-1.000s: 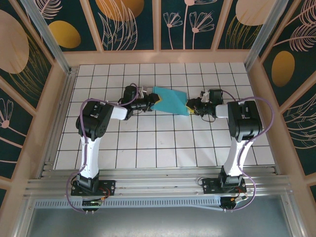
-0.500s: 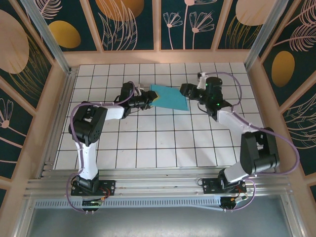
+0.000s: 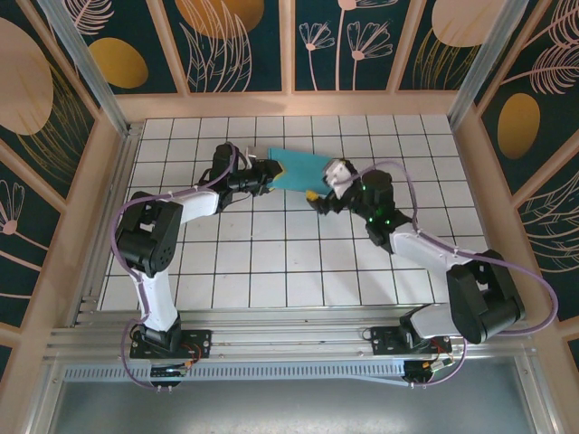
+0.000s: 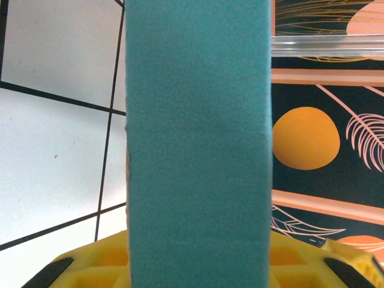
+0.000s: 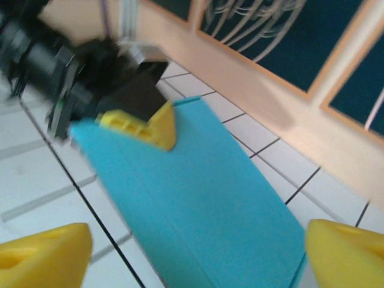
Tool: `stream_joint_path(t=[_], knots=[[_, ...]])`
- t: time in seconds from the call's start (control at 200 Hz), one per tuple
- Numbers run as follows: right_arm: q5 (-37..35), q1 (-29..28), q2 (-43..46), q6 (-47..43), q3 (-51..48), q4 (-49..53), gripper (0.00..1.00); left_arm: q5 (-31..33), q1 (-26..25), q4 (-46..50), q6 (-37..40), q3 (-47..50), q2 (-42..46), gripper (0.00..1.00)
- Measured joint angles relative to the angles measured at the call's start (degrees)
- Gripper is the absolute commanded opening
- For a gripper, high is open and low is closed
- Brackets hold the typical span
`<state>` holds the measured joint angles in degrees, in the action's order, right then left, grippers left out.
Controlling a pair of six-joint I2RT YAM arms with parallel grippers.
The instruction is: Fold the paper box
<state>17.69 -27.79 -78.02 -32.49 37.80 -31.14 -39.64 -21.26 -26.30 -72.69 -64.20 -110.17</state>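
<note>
Top external view first: shows the paper box (image 3: 303, 170) as a flat teal strip over the far part of the tiled table (image 3: 271, 262), slanting from upper left to lower right, a gripper at each end. Cannot tell whether resting on the tiles or lifted a little.

Left gripper (image 3: 276, 174) clamped on the left end. Borne out on the left wrist view, with teal card running straight up out of the yellow fingers (image 4: 90, 267), and on the right wrist view, with one yellow finger pressed flat on the teal face.

Right gripper (image 3: 324, 183) at the other end, fingers (image 5: 42, 252) spread wide, one low on each side of the right wrist view, box lying ahead between them. Cannot tell whether the right-hand pad touches the card's corner (blurred there).

Handling, as a judgement:
- Thin card, so very light, and likely to slide on the smooth tiles unless pinned.
- Stiff enough across a panel to hold shape, yet bends readily along a crease.
- Kinks if pinched hard mid-panel; won't shatter, but a wrong crease is hard to undo.
- Best taken at an edge or flap, close to a fold line, with a shallow bite.
- Keep one end anchored while working the other, and avoid pulling both ends apart, lest the card tear or slip free.
</note>
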Motion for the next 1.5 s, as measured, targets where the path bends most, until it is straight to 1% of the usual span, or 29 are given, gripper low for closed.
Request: stream_joint_path(t=[0.11,0.235,0.345,0.425,0.521,0.676,0.811,0.871,0.966,1.231,1.271,1.331,1.397,1.452,1.497], knots=[[-0.68,-2.14,-1.09,-10.73,-4.24,-3.87,0.99,0.09,0.00,0.20,0.02,-0.04,0.09,0.27],[-3.76,-2.97,-5.51,-17.07,-3.91,-9.14,0.99,0.09,0.00,0.20,0.00,-0.04,0.09,0.27],[-9.22,-4.22,-11.30,-22.16,-3.06,-14.53,0.98,0.09,0.00,0.17,-0.04,-0.04,0.09,0.26],[-12.44,-5.66,-15.76,-25.94,-1.84,-17.35,0.94,0.04,0.00,0.11,-0.17,-0.04,0.11,0.26],[-15.93,-6.58,-19.56,-29.22,-0.33,-19.45,0.86,-0.07,0.00,-0.02,-0.50,-0.02,0.15,0.26],[-21.16,-6.82,-22.73,-32.72,2.16,-22.75,0.71,-0.22,0.04,-0.04,-0.63,-0.02,0.44,0.27],[-23.21,-6.84,-24.09,-34.03,2.60,-25.73,0.59,-0.44,0.26,-0.98,-1.86,0.42,0.68,0.27],[-23.89,-6.99,-24.61,-34.60,2.62,-26.29,0.56,-0.59,0.26,-1.44,-2.47,0.68,0.81,0.27],[-24.33,-7.15,-25.11,-35.04,2.64,-26.97,0.55,-0.81,0.33,-1.84,-2.91,1.16,1.22,0.27],[-24.13,-7.15,-25.07,-36.02,2.67,-27.47,0.42,-1.92,0.33,-5.33,-6.54,1.86,1.40,0.29],[-24.11,-7.15,-24.92,-36.00,2.67,-27.47,0.40,-1.99,0.33,-5.44,-6.86,1.86,1.40,0.30],[-24.06,-7.13,-24.55,-36.00,2.67,-27.43,0.39,-2.12,0.33,-5.86,-7.52,1.86,1.40,0.37],[-23.85,-7.10,-24.06,-35.95,2.67,-27.34,0.37,-2.38,0.37,-6.60,-8.22,1.86,1.62,0.42],[-23.56,-7.08,-23.54,-35.74,2.67,-27.06,0.36,-2.49,0.37,-6.95,-8.52,1.86,2.25,0.50],[-23.21,-7.08,-22.84,-35.34,2.64,-26.51,0.35,-2.49,0.37,-7.04,-8.63,1.86,3.02,0.59]])
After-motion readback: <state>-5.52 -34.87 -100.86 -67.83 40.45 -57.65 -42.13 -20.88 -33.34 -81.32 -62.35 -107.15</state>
